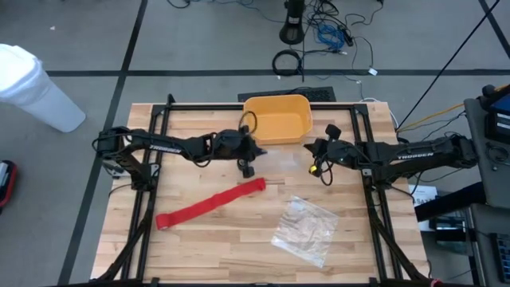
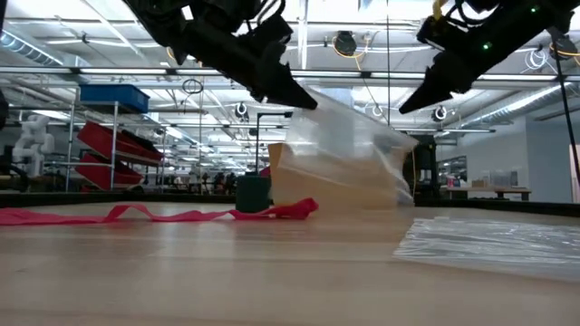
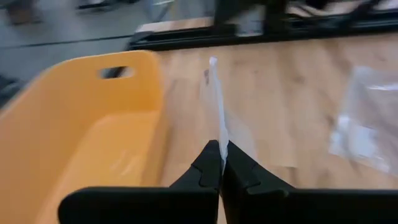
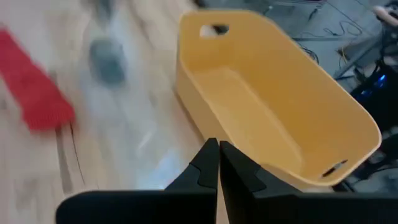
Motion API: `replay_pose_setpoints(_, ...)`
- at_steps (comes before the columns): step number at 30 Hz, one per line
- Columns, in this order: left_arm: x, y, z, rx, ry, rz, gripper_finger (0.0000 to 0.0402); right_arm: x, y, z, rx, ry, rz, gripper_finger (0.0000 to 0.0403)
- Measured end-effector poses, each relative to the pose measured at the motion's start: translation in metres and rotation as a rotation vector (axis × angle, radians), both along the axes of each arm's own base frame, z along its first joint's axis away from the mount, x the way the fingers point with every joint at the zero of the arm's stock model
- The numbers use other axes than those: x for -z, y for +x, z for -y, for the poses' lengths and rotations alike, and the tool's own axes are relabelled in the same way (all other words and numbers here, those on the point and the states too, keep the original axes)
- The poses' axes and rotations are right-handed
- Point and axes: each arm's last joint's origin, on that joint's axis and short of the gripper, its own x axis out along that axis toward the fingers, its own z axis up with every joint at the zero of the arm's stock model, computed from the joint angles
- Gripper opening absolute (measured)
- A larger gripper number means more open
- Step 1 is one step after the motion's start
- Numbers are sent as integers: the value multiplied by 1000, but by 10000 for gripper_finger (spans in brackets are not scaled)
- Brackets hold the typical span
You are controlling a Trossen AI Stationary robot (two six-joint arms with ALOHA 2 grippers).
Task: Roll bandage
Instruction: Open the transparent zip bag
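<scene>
Bandage [image 1: 211, 204] lies unrolled as a long red strip flat on the table [image 1: 239, 255], well in front of both sets of fingers and touched by neither; my rolling has not begun. Left gripper [image 1: 253, 148] hangs above the table beside the yellow bin [image 1: 277, 118], fingers pinched shut on the edge of a clear plastic sheet [image 3: 216, 106]; my left wrist view shows that thin film rising straight out from between the closed tips. Right gripper [image 1: 312, 150] faces it from the other side, fingers also pressed together; from the low view it looks to be empty, with a gap between its tips and the same clear sheet [image 2: 349, 163], and I see no grip from the right wrist view. My reading: the left arm alone holds this film up, perhaps to clear it away near the bin, so it is busy with packaging rather than the task's strip. A second clear crinkled bag [image 1: 303, 231] rests on the table near the strip's nearer end, apart from it. Before I can roll, the film must be let go; the bag on the table could crowd the right arm's approach.
</scene>
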Motion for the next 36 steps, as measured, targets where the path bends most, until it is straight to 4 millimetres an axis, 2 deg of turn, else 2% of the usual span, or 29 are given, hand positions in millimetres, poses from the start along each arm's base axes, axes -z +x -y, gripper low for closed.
replay_pose_setpoints(3,16,4,8,95,-33,-60,0,-7,6,-2,8,76,136,0)
replay_pose_setpoints(7,38,12,23,253,-86,-119,0,-16,19,-17,-157,201,293,0)
replay_pose_setpoints(9,53,16,28,275,-90,-159,0,-13,27,-28,-215,231,315,0)
replay_pose_setpoints(12,72,24,32,282,-87,-159,0,2,41,-47,-241,257,282,0)
replay_pose_setpoints(17,98,39,32,231,-143,-75,0,37,59,-73,-179,218,195,0)
replay_pose_setpoints(25,112,44,42,235,-168,-43,0,68,66,-90,-176,193,91,8)
replay_pose_setpoints(31,112,45,50,211,-143,-40,0,83,76,-86,-149,196,96,35)
replay_pose_setpoints(36,112,45,50,197,-139,-48,0,88,78,-82,-118,208,91,35)
